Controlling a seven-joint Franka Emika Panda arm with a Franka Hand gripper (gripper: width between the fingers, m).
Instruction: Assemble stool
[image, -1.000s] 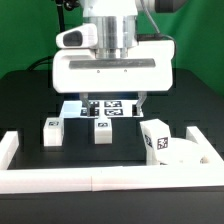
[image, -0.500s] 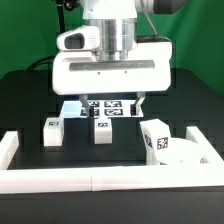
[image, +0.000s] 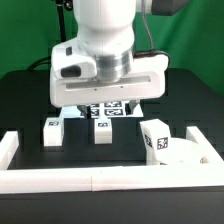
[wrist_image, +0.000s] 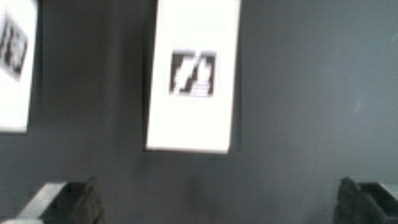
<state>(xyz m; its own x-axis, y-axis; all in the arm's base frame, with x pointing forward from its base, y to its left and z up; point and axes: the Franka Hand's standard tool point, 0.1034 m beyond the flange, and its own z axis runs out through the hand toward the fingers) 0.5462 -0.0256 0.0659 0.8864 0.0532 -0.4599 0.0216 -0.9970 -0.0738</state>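
Two short white legs (image: 51, 131) (image: 102, 130) lie on the black table, each with a square tag. A third leg (image: 155, 138) stands at the round white seat disc (image: 188, 154) on the exterior view's right. My gripper (image: 108, 98) hangs tilted above the table in front of the two lying legs, its fingertips showing below its white body. In the wrist view my gripper (wrist_image: 217, 205) is open with only dark table between its fingertips (wrist_image: 64, 204). A tagged leg (wrist_image: 192, 75) lies beyond them, untouched, and another white piece (wrist_image: 15, 60) shows at the picture's edge.
The marker board (image: 112, 108) lies flat behind the gripper. Long white border rails run along the front (image: 100, 181) and the exterior view's left (image: 9, 150). The seat disc sits in the rails' corner on the exterior view's right.
The gripper's body has tilted and swung toward the exterior view's left. Its jaws stay open. The legs and seat disc have not moved.
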